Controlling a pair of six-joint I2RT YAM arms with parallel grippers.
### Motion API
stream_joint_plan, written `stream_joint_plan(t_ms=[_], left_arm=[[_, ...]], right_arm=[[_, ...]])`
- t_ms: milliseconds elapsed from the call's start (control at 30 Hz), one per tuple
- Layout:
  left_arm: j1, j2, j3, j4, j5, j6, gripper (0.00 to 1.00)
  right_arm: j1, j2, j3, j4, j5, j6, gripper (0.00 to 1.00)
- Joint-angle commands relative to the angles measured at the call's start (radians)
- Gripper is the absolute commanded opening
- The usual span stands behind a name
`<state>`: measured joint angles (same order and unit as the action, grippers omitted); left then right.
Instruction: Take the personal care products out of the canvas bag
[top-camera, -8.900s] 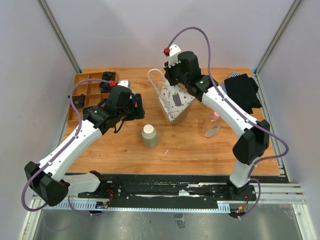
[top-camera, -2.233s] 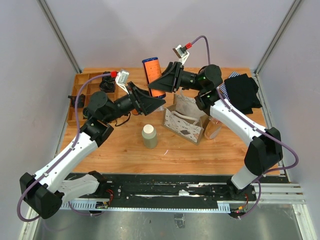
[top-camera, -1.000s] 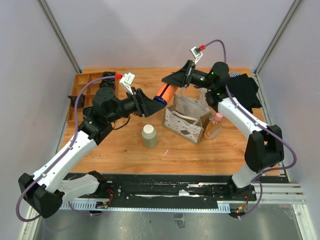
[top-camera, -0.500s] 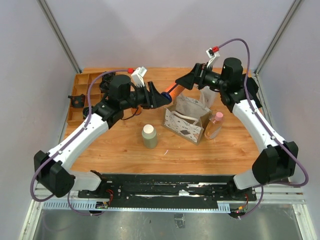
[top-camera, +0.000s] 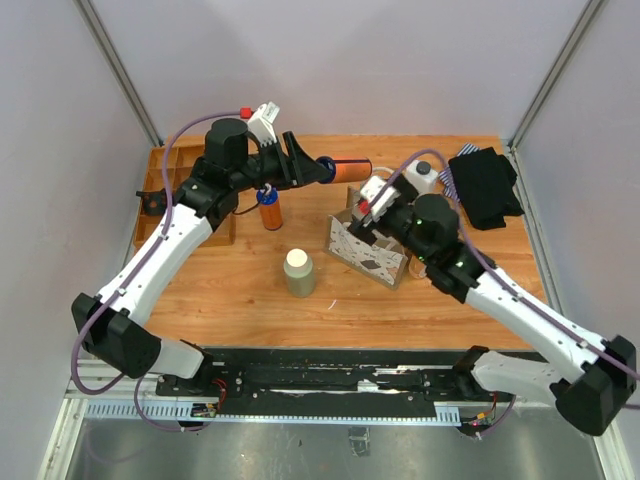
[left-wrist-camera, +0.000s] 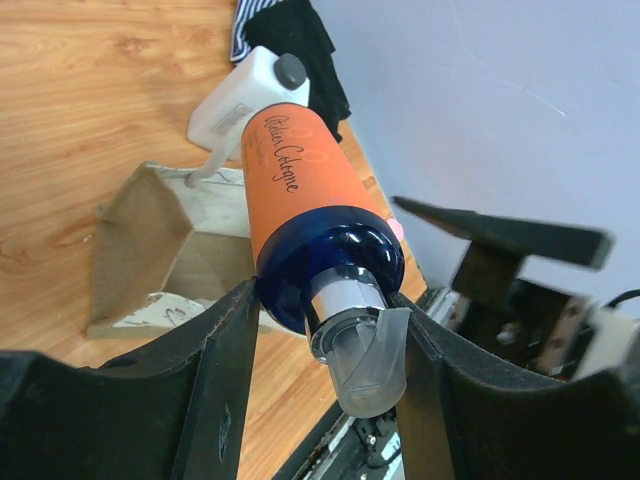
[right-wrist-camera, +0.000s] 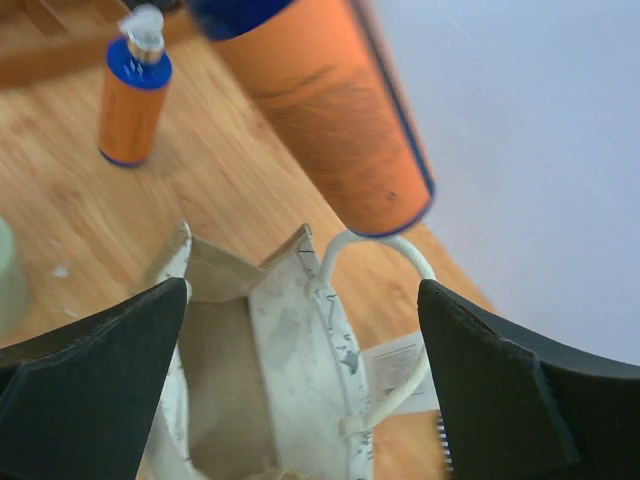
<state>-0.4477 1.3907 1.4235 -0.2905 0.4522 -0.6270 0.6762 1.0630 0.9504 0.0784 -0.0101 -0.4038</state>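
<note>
A large orange bottle (top-camera: 347, 168) with a blue cap hangs level in the air over the table's back, and my left gripper (top-camera: 312, 168) is shut on its cap end. In the left wrist view the cap (left-wrist-camera: 330, 260) sits between the two fingers. The canvas bag (top-camera: 362, 255) stands open at the table's middle. My right gripper (right-wrist-camera: 300, 390) hovers open above its mouth, over a white rope handle (right-wrist-camera: 395, 250). On the table stand a small orange bottle (top-camera: 268, 210), an olive-beige bottle (top-camera: 298, 272) and a white bottle (top-camera: 425, 180).
A wooden compartment tray (top-camera: 165, 190) lies at the back left, under the left arm. A black garment with striped cloth (top-camera: 485, 185) lies at the back right. The bag's inside (right-wrist-camera: 220, 400) looks bare where it shows.
My right gripper has left the large orange bottle and moved over the bag. My left arm alone now holds that bottle, farther back. The small orange bottle now shows.
</note>
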Motion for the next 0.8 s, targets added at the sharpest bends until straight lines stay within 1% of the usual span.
stream_joint_plan(t_ms=[0,200,233,300,400,467,533,567,600,633,667,733,767], left_arm=[[0.001,-0.002,0.07,0.072,0.072,-0.021,0.01],[0.001,0.009,0.063,0.072,0.091,-0.036,0.0],[0.001,0.01,0.064,0.07,0.092,-0.036,0.01],[0.0,0.013,0.066,0.067,0.098,-0.036,0.01],[0.001,0.017,0.067,0.065,0.124,-0.041,0.0],[0.001,0.012,0.061,0.063,0.133,-0.043,0.01],[0.001,0.005,0.06,0.057,0.137,-0.044,0.01],[0.001,0.002,0.063,0.048,0.136,-0.042,0.01],[0.002,-0.002,0.067,0.037,0.132,-0.04,0.0],[0.003,-0.004,0.078,0.021,0.124,-0.035,0.01],[0.003,-0.007,0.094,-0.005,0.104,-0.023,0.01],[0.005,-0.017,0.142,-0.094,0.018,0.015,0.01],[0.008,-0.026,0.165,-0.134,-0.059,0.029,0.05]], right_arm=[[0.136,0.092,-0.05,0.227,0.246,-0.4,0.98],[0.22,0.261,-0.058,0.554,0.379,-0.614,0.98],[0.23,0.281,-0.064,0.635,0.396,-0.657,0.98],[0.245,0.31,-0.072,0.726,0.404,-0.713,0.98],[0.246,0.362,-0.039,0.774,0.419,-0.726,0.98],[0.243,0.411,0.0,0.786,0.429,-0.741,0.98],[0.241,0.474,0.047,0.837,0.444,-0.773,1.0],[0.24,0.501,0.071,0.856,0.448,-0.788,0.84],[0.239,0.526,0.101,0.841,0.479,-0.796,0.45],[0.239,0.545,0.136,0.811,0.515,-0.795,0.08],[0.238,0.556,0.153,0.81,0.549,-0.785,0.02],[0.23,0.54,0.15,0.814,0.561,-0.753,0.01],[0.22,0.526,0.149,0.797,0.562,-0.718,0.01]])
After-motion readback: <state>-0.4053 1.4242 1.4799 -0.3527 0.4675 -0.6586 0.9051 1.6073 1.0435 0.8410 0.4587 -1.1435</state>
